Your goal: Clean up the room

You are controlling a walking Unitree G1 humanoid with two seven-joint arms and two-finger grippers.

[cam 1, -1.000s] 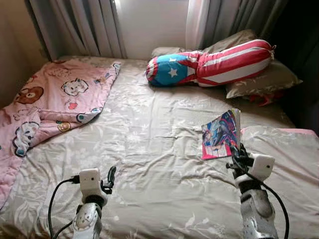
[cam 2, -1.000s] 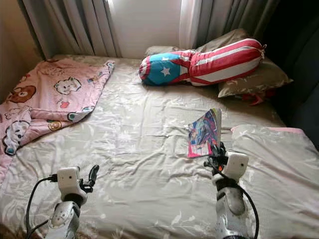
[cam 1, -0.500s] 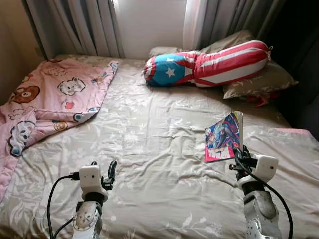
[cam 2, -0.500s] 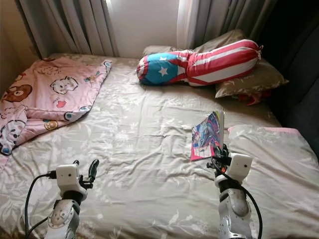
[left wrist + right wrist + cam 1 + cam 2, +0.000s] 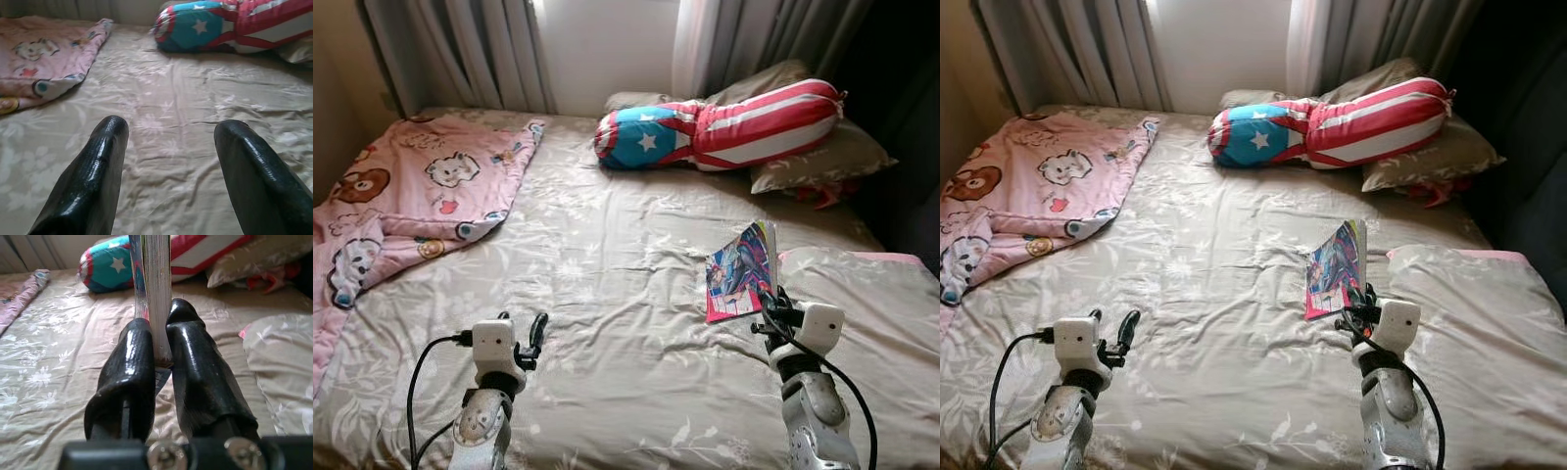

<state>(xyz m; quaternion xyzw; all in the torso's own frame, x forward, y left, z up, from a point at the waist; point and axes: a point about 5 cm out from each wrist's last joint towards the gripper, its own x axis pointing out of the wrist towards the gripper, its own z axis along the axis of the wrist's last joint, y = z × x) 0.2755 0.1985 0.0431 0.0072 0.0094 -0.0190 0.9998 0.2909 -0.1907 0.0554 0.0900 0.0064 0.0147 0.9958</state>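
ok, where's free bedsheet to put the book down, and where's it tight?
The right gripper is shut on the book. Widest bare sheet: mid-bed, between the pink blanket and the book, up to the striped bolster. More lies ahead of the open left gripper. It is crowded by the pillows and the folded cover.

grey curtains (image 5: 460,49) hang behind the bed's head, flanking a pale wall (image 5: 607,49).
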